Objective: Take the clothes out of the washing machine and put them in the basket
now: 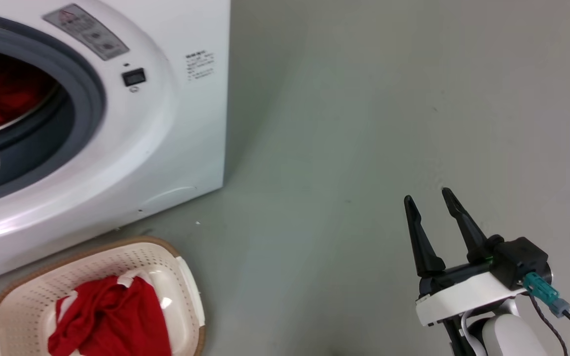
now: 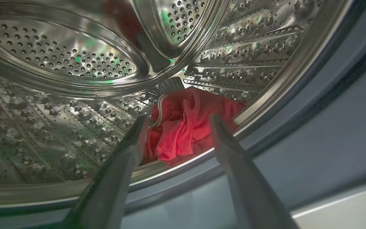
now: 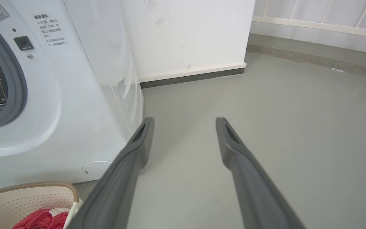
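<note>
Reach is the point of this step. The left gripper [image 2: 179, 120], its two long dark fingers spread wide and holding nothing, points into the perforated steel drum [image 2: 59, 57] of the large white front-loading washing machine [image 1: 166, 128], with its tips near the drum's lip. Between them, at the centre of the left wrist frame, lies a crumpled bright red fabric garment with white striped trim [image 2: 189, 108]. It is heaped low against the drum wall just inside the lip, apart from the fingers.

To do this well, I judge the fingers should go deeper and lower, closing on a thick fold in the heap's middle rather than a loose edge. Soft cloth slips and trails, and a hem could catch on the grey rubber rim [image 1: 87, 84] coming out. Whether more cloth lies deeper in the drum cannot be told.

At the lower left of the head frame, the oval cream plastic basket with perforated sides and brown rim [image 1: 23, 296] stands on the grey floor [image 1: 364, 123] just in front of the machine. It holds another red garment [image 1: 112, 316], bunched in its middle with room around it. The right gripper [image 1: 427, 195], at the lower right, is wide open and empty above the floor, well apart from both.
</note>
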Available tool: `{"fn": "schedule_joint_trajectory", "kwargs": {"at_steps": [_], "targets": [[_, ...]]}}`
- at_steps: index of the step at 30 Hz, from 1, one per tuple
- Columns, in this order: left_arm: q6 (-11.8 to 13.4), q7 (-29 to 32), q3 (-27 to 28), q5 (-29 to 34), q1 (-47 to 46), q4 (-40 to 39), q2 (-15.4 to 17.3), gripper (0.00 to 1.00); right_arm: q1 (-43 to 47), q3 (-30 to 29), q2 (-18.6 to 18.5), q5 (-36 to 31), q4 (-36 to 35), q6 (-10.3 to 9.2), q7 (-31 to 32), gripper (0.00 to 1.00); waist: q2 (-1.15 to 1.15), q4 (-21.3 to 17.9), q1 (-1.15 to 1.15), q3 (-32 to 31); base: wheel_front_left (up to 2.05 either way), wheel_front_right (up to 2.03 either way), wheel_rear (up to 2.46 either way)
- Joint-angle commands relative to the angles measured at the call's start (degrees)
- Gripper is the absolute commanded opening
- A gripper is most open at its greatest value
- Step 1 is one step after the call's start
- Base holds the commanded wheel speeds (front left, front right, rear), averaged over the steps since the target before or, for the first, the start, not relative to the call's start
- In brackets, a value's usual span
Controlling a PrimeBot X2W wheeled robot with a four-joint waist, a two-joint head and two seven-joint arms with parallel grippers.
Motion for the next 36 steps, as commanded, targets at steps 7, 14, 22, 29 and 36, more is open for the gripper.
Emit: {"fn": "schedule_joint_trajectory", "kwargs": {"at_steps": [7, 14, 22, 29, 36], "targets": [[-0.3, 6.9, -5.8, -2.1, -7.5, 1.9, 5.5, 1.00, -2.2, 1.8, 0.1, 3.1, 0.5, -0.02, -0.7, 1.00, 0.00, -4.7, -0.01, 8.1, 0.00, 0.00, 0.00], [-0.3, 16.2, -13.4, -7.6, -14.1, 0.1, 11.7, 1.00, -3.4, 3.5, 0.1, 5.3, -1.0, -0.02, -0.7, 1.00, 0.00, -5.9, -0.01, 13.4, 0.00, 0.00, 0.00], [-0.3, 26.3, -17.2, -13.0, -18.4, -1.1, 16.8, 1.00, -4.4, 4.8, 0.1, 6.8, -1.9, -0.02, -0.7, 1.00, 0.00, -6.5, -0.01, 17.1, 0.00, 0.00, 0.00], [-0.1, 30.9, -18.1, -14.3, -19.3, -2.9, 18.1, 0.00, -5.3, 5.2, 0.1, 7.3, -1.9, -0.02, -0.7, 1.00, 0.00, -6.4, -0.01, 18.1, 0.00, 0.00, 0.00], [3.8, 23.9, -16.8, -14.0, -17.9, -5.4, 17.4, 0.00, -5.8, 5.1, 0.1, 6.8, -1.5, -0.02, -0.7, 1.00, 0.00, -6.0, -0.01, 17.1, 0.00, 0.00, 0.00]]}}
